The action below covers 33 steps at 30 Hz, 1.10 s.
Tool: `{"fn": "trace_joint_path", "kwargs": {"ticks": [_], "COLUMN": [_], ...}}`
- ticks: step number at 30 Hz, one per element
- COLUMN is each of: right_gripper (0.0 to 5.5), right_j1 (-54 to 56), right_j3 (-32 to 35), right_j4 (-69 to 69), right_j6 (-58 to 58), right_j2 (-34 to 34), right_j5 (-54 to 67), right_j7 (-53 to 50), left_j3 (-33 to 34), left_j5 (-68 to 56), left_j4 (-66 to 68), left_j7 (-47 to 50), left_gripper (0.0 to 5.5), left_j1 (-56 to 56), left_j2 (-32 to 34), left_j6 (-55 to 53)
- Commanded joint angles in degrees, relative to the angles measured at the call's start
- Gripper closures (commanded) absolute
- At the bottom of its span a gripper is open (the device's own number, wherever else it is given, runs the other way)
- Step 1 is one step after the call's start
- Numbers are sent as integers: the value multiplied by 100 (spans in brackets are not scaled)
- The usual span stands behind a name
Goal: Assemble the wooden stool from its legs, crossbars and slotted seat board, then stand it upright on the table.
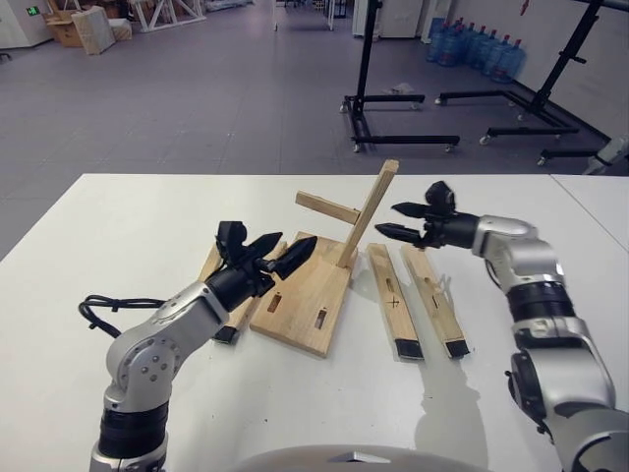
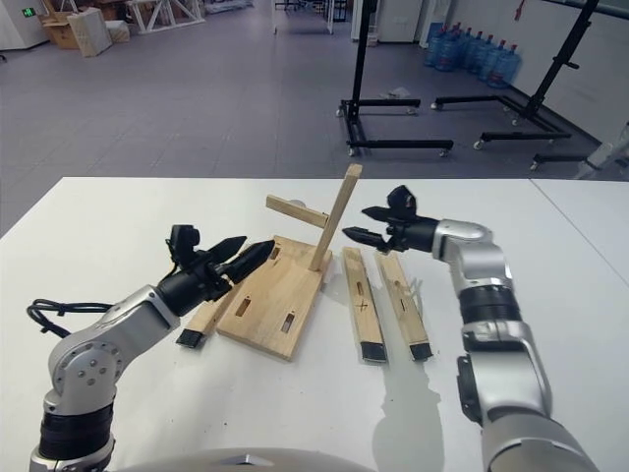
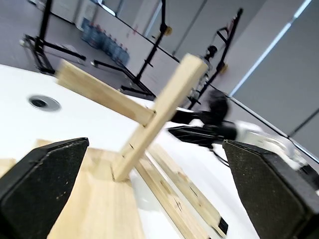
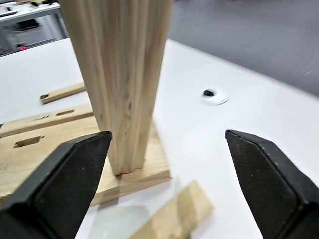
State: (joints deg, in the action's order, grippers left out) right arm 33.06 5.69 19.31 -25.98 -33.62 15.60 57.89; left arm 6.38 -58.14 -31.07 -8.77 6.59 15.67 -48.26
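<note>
Right gripper (image 1: pixel 386 219) is up at the standing leg (image 1: pixel 366 216), fingers spread wide with nothing between them. The leg's upper half sits just off its fingertips. That leg is planted in a slot of the seat board (image 1: pixel 300 295) but it leans, and 1 crossbar (image 1: pixel 326 207) juts off its far side, away from the right gripper. Left gripper (image 1: pixel 298 241) is spread and empty too, hanging over the board's edge with the leaning leg straight ahead of its fingertips. 2 loose legs (image 1: pixel 393 300) lie flat below the right gripper, and 1 more leg (image 1: pixel 226 332) lies under the left gripper's wrist. My read is that the job in hand is seating this leg square. The best way looks like closing on it a little below the top end, pads on the wide faces, then pressing down along the leg's own axis. Meanwhile the left gripper should pin the board flat so it can't skate or tip.
</note>
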Motion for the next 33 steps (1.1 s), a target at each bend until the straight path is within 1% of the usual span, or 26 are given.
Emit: {"fn": "trace_joint_path", "kwargs": {"ticks": [1, 2, 3, 4, 5, 7, 12, 17, 19, 27, 33], "right_gripper": [131, 131, 131, 131, 131, 131, 131, 131, 131, 131, 131], "right_j1": [-1198, -1487, -1740, -2043, -2295, -2680, -3253, -3351, -3428, -3797, -4068], "right_j3": [814, 944, 915, 712, 462, 374, 605, 646, 601, 507, 197], "right_j4": [-3312, -4003, -4571, -5003, -5280, -5663, -5964, -5557, -5423, -4899, -4833], "right_j6": [-2058, -2609, -2968, -3199, -3126, -3748, -4438, -4281, -4144, -3620, -3488], "right_j2": [-418, -261, -89, 48, 167, 589, 1097, 1630, 1724, 1522, 1519], "right_j5": [145, 144, 55, -147, -323, -399, -811, -769, -797, -877, -819], "right_j7": [-1279, -1630, -1964, -2283, -2512, -3038, -4095, -4471, -4559, -4524, -4420], "left_j3": [1075, 1422, 1785, 2132, 2402, 2632, 2687, 2481, 2406, 2295, 2176], "left_j5": [-440, -554, -667, -694, -649, -449, -208, -213, -228, -234, -216], "left_j4": [-647, -709, -777, -832, -885, -807, -566, -515, -502, -475, -454], "left_j7": [226, 450, 719, 1009, 1275, 1680, 2505, 2599, 2551, 2475, 2432], "left_gripper": [59, 59, 59, 59, 59, 59, 59, 59, 59, 59, 59], "left_j1": [574, 767, 880, 876, 781, 576, 287, 230, 188, 107, 67], "left_j2": [874, 1125, 1357, 1548, 1663, 1659, 1229, 1012, 978, 944, 937], "left_j6": [52, 41, 37, 13, -16, -56, 55, 148, 155, 207, 249]}}
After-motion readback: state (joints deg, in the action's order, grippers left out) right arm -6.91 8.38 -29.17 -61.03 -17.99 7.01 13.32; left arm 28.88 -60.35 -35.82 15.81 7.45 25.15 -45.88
